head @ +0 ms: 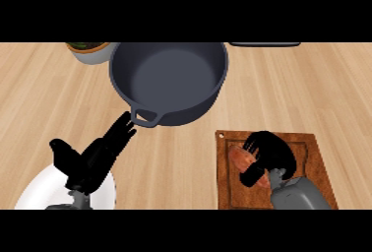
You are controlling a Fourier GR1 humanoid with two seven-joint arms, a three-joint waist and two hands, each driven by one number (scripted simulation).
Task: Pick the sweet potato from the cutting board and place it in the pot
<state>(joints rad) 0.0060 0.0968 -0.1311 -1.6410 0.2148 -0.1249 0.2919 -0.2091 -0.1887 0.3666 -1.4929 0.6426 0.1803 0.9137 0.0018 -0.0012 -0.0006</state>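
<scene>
Your right hand [267, 156] curls down over the sweet potato [238, 160] lying on the cutting board [309, 147] at the near right of the desk [291, 88], the pot [169, 78] stands far off to its left, and your left hand [94, 160] rests open over a white plate [33, 194].

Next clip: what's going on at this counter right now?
The right robot hand is down on the cutting board, fingers curled over the sweet potato, which lies on the board. The dark pot sits further back on the counter with nothing visible inside. The left robot hand is open above a white plate, holding nothing.
</scene>
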